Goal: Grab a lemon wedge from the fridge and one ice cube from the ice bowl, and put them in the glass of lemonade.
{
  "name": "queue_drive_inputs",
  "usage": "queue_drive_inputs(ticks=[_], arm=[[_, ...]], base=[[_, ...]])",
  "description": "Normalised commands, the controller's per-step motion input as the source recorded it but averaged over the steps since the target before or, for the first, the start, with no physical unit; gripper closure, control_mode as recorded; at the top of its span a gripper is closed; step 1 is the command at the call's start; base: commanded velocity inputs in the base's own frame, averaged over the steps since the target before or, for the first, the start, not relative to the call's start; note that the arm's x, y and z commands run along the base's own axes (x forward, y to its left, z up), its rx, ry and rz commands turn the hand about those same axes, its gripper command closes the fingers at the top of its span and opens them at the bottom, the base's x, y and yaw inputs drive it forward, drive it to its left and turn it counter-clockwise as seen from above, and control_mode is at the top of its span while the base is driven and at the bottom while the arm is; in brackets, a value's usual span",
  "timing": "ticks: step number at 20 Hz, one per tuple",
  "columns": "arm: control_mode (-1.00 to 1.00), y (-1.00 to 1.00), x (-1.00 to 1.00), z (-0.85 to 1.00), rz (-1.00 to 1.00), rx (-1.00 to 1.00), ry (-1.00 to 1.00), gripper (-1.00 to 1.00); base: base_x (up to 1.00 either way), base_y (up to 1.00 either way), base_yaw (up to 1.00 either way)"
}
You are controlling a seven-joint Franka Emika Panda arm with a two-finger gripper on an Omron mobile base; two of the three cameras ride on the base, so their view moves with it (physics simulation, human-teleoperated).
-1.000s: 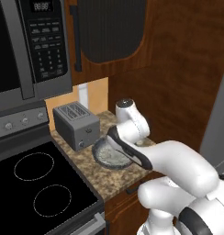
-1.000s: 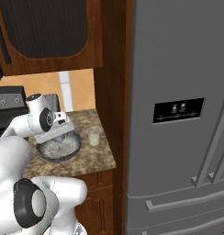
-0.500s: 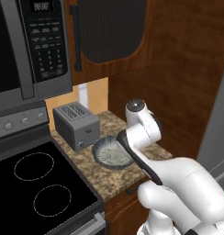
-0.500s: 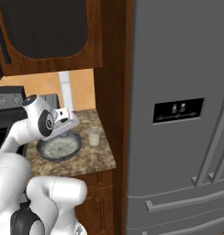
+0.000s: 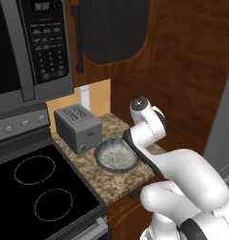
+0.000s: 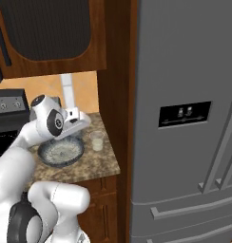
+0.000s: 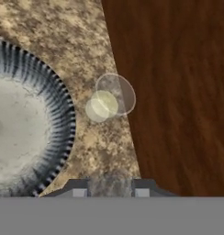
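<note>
speckled granite counter [image 7: 63,27]; ribbed dark ice bowl [image 7: 63,133] beside clear round glass of lemonade [image 7: 109,102]

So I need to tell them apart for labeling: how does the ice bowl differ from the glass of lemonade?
The ice bowl is wide, shallow and dark grey; the glass of lemonade is much narrower, taller for its width, and clear. The bowl holds whitish speckled contents; the glass holds pale yellowish liquid. Both stand upright and apart on the granite counter, the glass nearer the wooden panel.

Glass of lemonade [image 7: 109,101] on speckled counter [image 7: 68,32] between ice bowl [image 7: 49,92] and brown wood panel [image 7: 178,92], fingers [image 7: 78,187] apart below.
</note>
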Motion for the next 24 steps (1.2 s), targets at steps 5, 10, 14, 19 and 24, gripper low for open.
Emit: queue_drive_inputs(ticks=[5, 10, 14, 19, 24], arm=[[-1.00, -0.18, 0.36, -0.01, -0.02, -0.03, 0.01, 1.00], [-1.00, -0.08, 0.43, -0.01, 0.00, -0.06, 0.03, 1.00], [-1.00, -0.10, 0.35, -0.14, 0.00, -0.02, 0.00, 1.00], [-1.00, -0.05, 0.24, -0.42, 0.00, 0.00, 0.00, 1.00], [-1.00, 0.00, 0.23, -0.35, 0.00, 0.00, 0.00, 1.00]], base=[[0.00, 0.00, 0.00], [0.00, 0.00, 0.00], [0.00, 0.00, 0.00], [0.00, 0.00, 0.00], [0.00, 0.00, 0.00]])
